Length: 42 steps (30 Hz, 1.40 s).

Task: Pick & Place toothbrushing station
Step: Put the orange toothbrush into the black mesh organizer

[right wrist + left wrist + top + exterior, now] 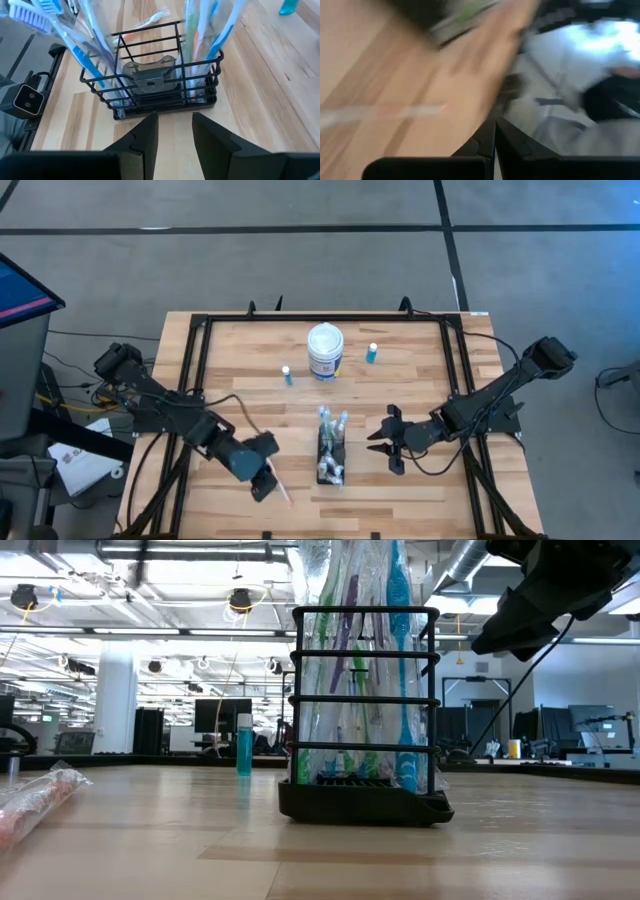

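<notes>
The toothbrushing station [330,452] is a black wire holder that stands on its base at the table's middle. Several wrapped toothbrushes stand upright in it [365,710]. My right gripper [386,442] is just right of it and open. Its fingers point at the station's long side and touch nothing [174,134]. My left gripper [263,483] hovers near the front left, shut with nothing between its fingers [495,137]. A wrapped toothbrush [278,483] lies flat on the wood beside it, and also shows as the wrapped toothbrush [35,802] in the low view and the wrapped toothbrush [385,112] in the left wrist view.
A white round tub with a blue label [325,350] stands toward the far edge, with a small blue bottle [286,375] on its left and another [372,353] on its right. A black rail frame [200,370] runs around the table top. Bare wood lies between the station and the near edge.
</notes>
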Available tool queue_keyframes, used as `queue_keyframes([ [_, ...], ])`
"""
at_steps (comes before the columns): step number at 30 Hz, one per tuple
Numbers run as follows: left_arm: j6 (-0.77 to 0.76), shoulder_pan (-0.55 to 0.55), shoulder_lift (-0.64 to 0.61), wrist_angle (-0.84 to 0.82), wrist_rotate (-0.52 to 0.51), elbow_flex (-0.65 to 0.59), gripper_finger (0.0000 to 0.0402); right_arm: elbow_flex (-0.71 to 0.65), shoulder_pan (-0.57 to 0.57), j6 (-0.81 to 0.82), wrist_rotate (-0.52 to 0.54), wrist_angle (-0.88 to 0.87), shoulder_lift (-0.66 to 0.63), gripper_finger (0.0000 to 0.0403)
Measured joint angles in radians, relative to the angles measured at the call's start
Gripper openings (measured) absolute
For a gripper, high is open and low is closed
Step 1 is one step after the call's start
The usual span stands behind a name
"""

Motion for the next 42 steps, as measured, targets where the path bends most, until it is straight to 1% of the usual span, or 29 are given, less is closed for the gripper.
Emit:
queue_keyframes([
  [3, -0.159, 0.002, 0.000, -0.061, 0.012, -0.071, 0.0002, 0.000, 0.002, 0.000, 0.000, 0.000, 0.000, 0.0111],
  [6, -0.232, 0.006, 0.001, -0.050, 0.037, -0.144, 0.0005, 0.000, 0.002, 0.003, 0.000, 0.000, 0.000, 0.0111],
  [8, -0.255, 0.017, 0.001, -0.042, 0.047, -0.184, 0.0012, 0.000, 0.002, 0.003, 0.000, 0.000, 0.000, 0.0111],
  [12, -0.269, 0.049, 0.001, 0.028, 0.067, -0.243, 0.0041, 0.000, 0.002, 0.003, 0.000, 0.001, 0.000, 0.0111],
  [17, -0.275, 0.076, 0.001, 0.143, 0.093, -0.316, 0.0090, 0.000, 0.002, 0.003, 0.000, 0.001, 0.000, 0.0111],
  [22, -0.278, 0.080, 0.001, 0.176, 0.113, -0.349, 0.0133, 0.000, 0.002, 0.003, 0.000, 0.001, 0.000, 0.0111],
  [27, -0.280, 0.079, 0.001, 0.210, 0.113, -0.379, 0.0166, 0.000, 0.002, 0.003, 0.000, 0.001, 0.000, 0.0111],
  [34, -0.284, 0.079, 0.000, 0.253, 0.113, -0.411, 0.0196, 0.000, 0.002, 0.003, 0.000, 0.001, 0.000, 0.0111],
  [38, -0.293, 0.079, 0.003, 0.275, 0.113, -0.442, 0.0202, 0.000, 0.002, 0.003, 0.000, 0.001, 0.000, 0.0111],
  [42, -0.299, 0.081, 0.045, 0.348, 0.136, -0.469, 0.0203, 0.000, 0.001, 0.003, 0.000, 0.001, 0.000, 0.0111],
])
